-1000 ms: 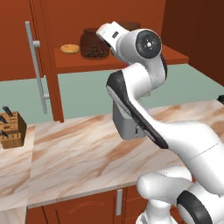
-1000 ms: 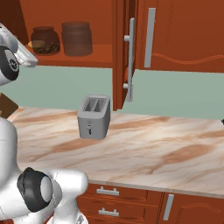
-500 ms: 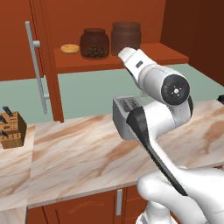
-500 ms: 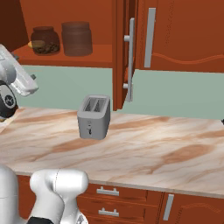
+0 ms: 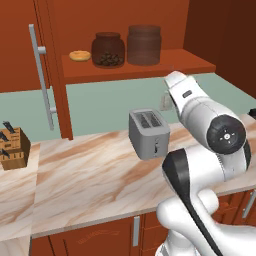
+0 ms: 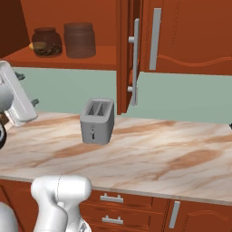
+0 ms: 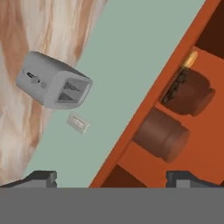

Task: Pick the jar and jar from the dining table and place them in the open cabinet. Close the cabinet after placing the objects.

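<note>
Both jars stand side by side on the shelf of the open cabinet (image 5: 150, 67). The rounded jar with brown pieces (image 5: 107, 50) is on the left and the taller smoky jar (image 5: 144, 45) is on the right. They appear again in the right base view as the rounded jar (image 6: 46, 41) and the taller jar (image 6: 79, 40). In the hand view my gripper (image 7: 113, 179) is open with nothing between its fingertips (image 7: 40, 177). It sits back from the shelf, looking at the smoky jar (image 7: 162, 133) and the rounded jar (image 7: 188, 92).
A grey toaster (image 5: 148, 133) stands on the marble-patterned top (image 5: 85, 175) below the shelf. A knife block (image 5: 11, 148) is at the far left. One cabinet door (image 6: 135, 63) juts out edge-on, the other door (image 5: 40, 75) hangs open at the right. A small tan item (image 5: 79, 55) lies beside the rounded jar.
My hand has drawn back from the shelf, down and to the right, and the arm has folded lower. Both jars stay on the shelf. The gripper is still open.
</note>
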